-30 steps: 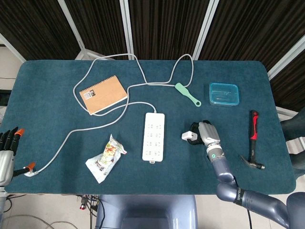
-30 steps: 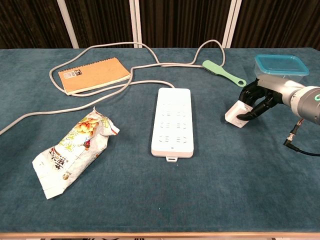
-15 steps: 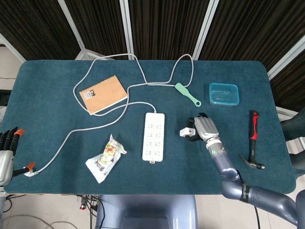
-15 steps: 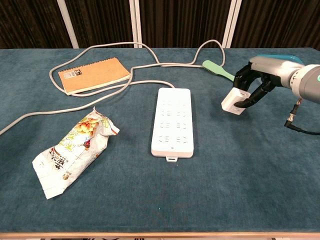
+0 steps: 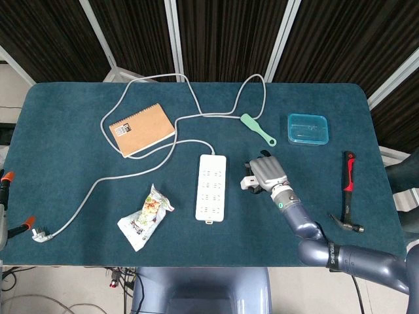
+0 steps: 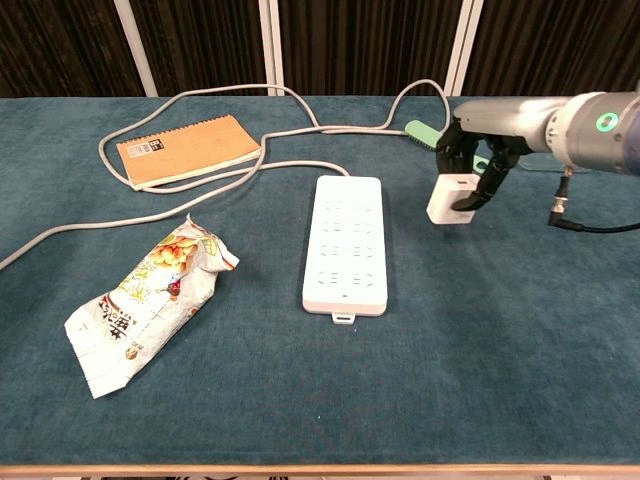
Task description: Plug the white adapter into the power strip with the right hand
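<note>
My right hand (image 5: 265, 173) (image 6: 470, 150) holds the white adapter (image 6: 450, 200) (image 5: 247, 183) in the air, just right of the white power strip (image 5: 211, 186) (image 6: 344, 243). The adapter hangs below the fingers, slightly above the table. The power strip lies flat mid-table with its grey cord (image 5: 157, 147) looping back and left to a plug (image 5: 38, 233). Only a sliver of my left hand (image 5: 4, 196) with orange-tipped fingers shows at the left edge of the head view.
A brown notebook (image 5: 141, 129) lies at back left, a snack packet (image 5: 145, 216) at front left. A green brush (image 5: 258, 129), a blue lidded box (image 5: 308, 128) and a red-handled hammer (image 5: 348, 191) lie to the right.
My right hand has lifted the adapter and carried it left toward the power strip. My left hand has slid further out of the head view.
</note>
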You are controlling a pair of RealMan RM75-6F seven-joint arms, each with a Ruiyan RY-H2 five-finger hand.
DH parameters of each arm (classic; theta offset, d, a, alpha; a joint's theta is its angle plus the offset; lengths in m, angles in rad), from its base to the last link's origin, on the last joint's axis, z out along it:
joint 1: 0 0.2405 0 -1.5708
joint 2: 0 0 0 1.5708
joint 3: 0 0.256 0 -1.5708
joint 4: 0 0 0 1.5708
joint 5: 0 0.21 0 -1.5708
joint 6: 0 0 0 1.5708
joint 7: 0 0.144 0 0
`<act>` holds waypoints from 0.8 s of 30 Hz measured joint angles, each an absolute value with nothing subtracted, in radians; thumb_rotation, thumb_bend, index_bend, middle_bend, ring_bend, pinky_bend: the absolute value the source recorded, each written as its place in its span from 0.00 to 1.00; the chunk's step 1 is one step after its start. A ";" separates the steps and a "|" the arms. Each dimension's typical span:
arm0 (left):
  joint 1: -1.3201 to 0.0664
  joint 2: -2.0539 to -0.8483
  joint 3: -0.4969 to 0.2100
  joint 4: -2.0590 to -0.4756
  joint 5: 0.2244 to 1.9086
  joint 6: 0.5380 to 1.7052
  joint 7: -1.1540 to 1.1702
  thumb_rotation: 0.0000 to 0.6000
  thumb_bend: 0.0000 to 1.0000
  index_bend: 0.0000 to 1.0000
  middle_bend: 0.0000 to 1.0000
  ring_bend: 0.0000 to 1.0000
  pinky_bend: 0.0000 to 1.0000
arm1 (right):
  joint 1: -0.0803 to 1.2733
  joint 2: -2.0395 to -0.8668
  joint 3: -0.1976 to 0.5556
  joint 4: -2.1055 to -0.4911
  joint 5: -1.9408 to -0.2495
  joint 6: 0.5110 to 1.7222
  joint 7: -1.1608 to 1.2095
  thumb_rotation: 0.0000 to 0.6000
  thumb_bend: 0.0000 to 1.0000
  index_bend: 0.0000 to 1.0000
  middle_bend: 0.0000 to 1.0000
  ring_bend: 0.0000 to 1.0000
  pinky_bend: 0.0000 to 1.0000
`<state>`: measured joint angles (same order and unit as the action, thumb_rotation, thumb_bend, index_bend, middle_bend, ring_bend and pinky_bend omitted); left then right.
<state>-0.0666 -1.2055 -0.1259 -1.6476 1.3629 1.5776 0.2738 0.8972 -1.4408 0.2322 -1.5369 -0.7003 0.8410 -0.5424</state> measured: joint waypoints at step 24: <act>-0.081 -1.188 -0.118 -1.648 1.355 1.525 0.243 1.00 0.07 0.09 0.00 0.00 0.00 | 1.097 -1.678 0.352 -1.544 -0.219 1.242 -0.905 1.00 0.48 0.70 0.57 0.37 0.12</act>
<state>-0.0808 -1.1884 -0.1176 -1.6476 1.3546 1.5249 0.2430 1.0971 -1.6784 0.3516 -1.5444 -0.2192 1.2419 -0.9049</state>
